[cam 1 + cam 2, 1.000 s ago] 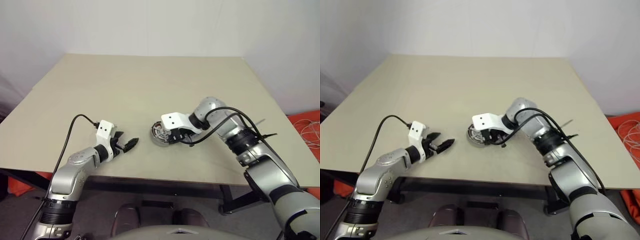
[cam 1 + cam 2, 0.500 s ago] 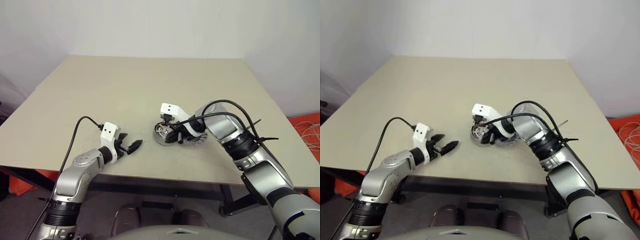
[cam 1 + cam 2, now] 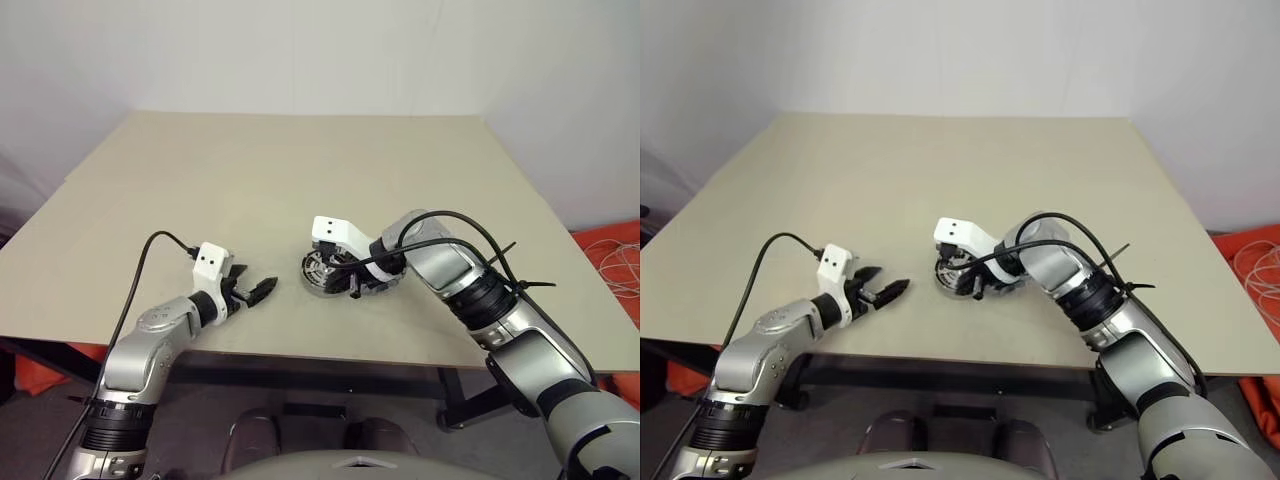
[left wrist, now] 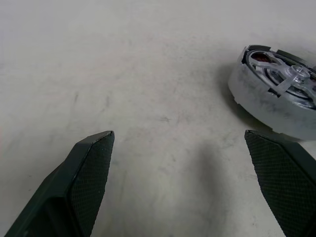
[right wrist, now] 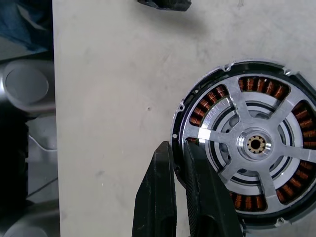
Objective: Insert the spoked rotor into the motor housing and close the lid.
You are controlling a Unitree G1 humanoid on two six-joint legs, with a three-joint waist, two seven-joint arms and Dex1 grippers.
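The rotor (image 5: 256, 145) sits in the housing (image 5: 183, 129); right gripper (image 5: 178, 170), nearly closed, is at its rim. Left gripper (image 4: 190, 185) spread. Lid next.

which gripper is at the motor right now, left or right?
The right gripper: its nearly closed fingers sit at the rim of the motor housing, with the spoked rotor already seated inside. The left gripper hangs wide open over bare table, apart from the housing.
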